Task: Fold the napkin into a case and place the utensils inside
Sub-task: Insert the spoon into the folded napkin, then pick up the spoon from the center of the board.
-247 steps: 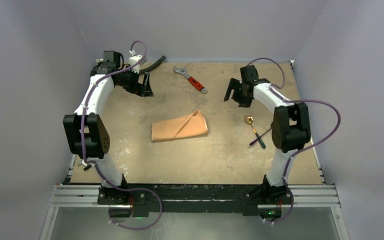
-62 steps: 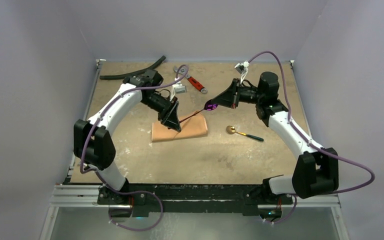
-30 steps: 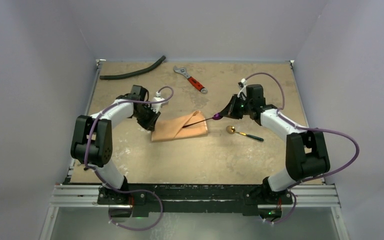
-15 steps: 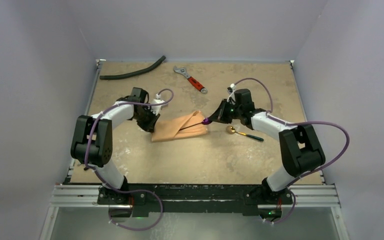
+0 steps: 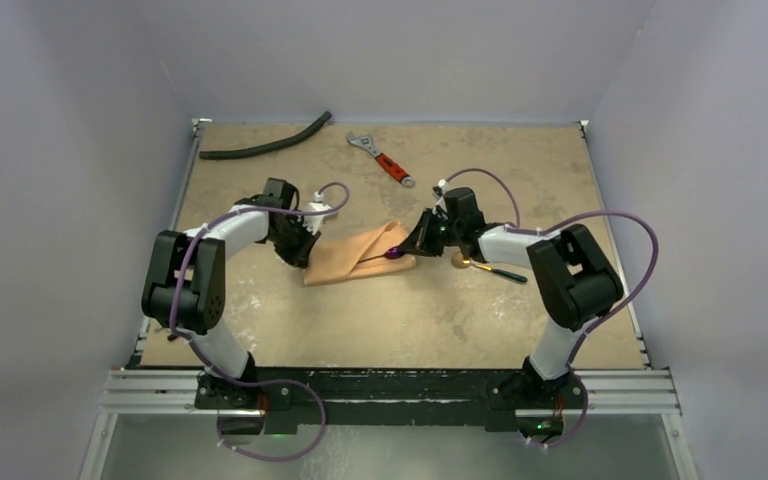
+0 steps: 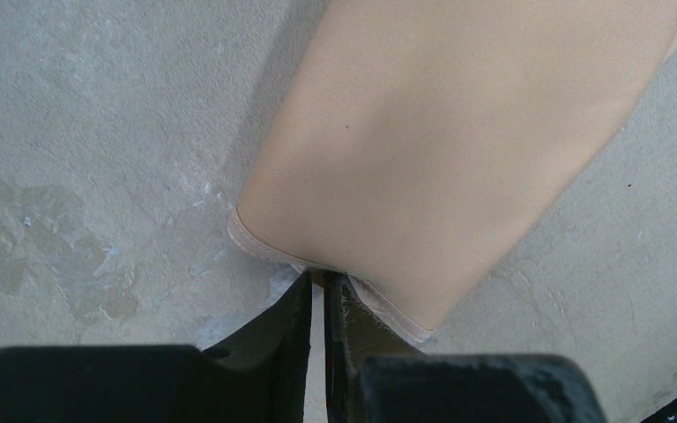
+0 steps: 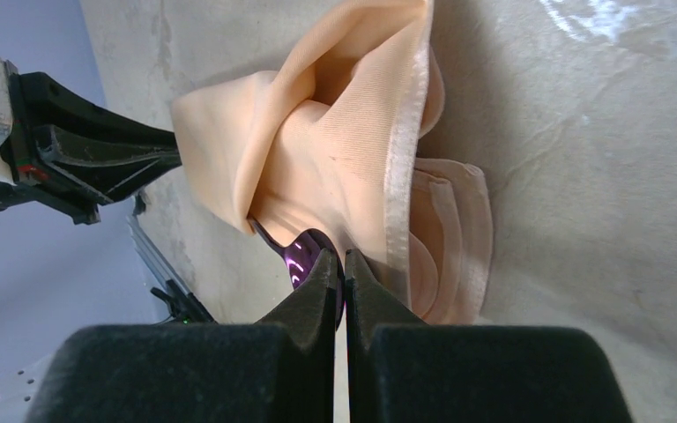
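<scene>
Napkin: the peach-orange cloth napkin [image 5: 355, 258] lies folded as a flat layered case near the middle of the bench, long side running left to right. Its right end gapes open in loose folds with a shiny hem.
Utensil in the case: a dark purple slim utensil [image 7: 304, 256] is pushed into that right-hand opening. Only its glossy head and part of its thin shaft show outside the cloth.
Right gripper: the right gripper [image 7: 339, 264] is at the mouth of the case, jaws closed tight on the purple end.
Left gripper: the left gripper [image 6: 317, 286] sits low at the napkin's left end. Its jaws are drawn almost together, with the tips at the hem about midway along that end.
Second utensil: a gold-bowled spoon with a dark handle [image 5: 485, 266] lies on the bench just right of the case, beneath the right forearm.
Far edge: a red-handled steel wrench [image 5: 382, 159] lies toward the middle, and a curved black hose [image 5: 265, 143] toward the far-left corner.
Bench: the tan mottled bench [image 5: 410, 320] carries all of these.
</scene>
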`<state>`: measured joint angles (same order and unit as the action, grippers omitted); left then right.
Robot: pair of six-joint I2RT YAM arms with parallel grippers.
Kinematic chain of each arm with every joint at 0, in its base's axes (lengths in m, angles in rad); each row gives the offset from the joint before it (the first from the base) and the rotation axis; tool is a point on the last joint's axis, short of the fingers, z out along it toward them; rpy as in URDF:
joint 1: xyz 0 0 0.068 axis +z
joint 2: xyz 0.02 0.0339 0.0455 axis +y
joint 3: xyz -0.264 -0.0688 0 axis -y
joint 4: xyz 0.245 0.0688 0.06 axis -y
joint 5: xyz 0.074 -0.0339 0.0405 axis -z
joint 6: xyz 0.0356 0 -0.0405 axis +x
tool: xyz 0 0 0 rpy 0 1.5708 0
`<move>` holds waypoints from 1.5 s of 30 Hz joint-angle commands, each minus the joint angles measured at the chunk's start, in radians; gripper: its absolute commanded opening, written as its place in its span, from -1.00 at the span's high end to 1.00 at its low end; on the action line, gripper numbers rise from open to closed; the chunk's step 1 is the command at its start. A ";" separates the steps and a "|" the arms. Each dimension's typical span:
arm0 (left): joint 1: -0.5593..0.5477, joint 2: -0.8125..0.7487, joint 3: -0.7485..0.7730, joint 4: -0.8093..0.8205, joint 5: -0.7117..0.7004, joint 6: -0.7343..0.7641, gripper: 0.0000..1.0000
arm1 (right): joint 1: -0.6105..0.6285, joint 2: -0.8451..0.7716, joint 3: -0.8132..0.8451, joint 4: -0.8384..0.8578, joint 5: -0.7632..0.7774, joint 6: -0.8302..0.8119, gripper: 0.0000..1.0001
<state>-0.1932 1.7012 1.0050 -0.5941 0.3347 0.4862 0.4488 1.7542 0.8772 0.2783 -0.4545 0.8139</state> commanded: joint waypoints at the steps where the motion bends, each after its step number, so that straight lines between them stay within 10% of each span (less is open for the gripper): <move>1: -0.005 -0.022 -0.007 0.007 0.001 0.033 0.81 | 0.034 0.026 0.055 0.058 0.031 0.023 1.00; 12: -0.005 -0.023 -0.008 -0.007 0.010 0.053 0.82 | 0.062 0.084 0.099 0.047 0.115 0.004 0.96; 19: -0.001 -0.024 0.038 -0.093 0.021 0.074 0.81 | 0.062 0.046 0.146 -0.081 0.104 -0.078 -0.29; 26: 0.015 -0.023 0.094 -0.186 0.055 0.092 0.79 | 0.052 -0.119 0.227 -0.349 0.158 -0.204 -0.91; 45: 0.171 -0.006 0.533 -0.538 0.113 0.162 0.09 | -0.160 -0.268 -0.078 -0.702 0.433 0.110 -0.97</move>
<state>-0.0437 1.7016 1.4582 -1.0527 0.3904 0.6243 0.3004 1.4712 0.7971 -0.3420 -0.1249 0.7929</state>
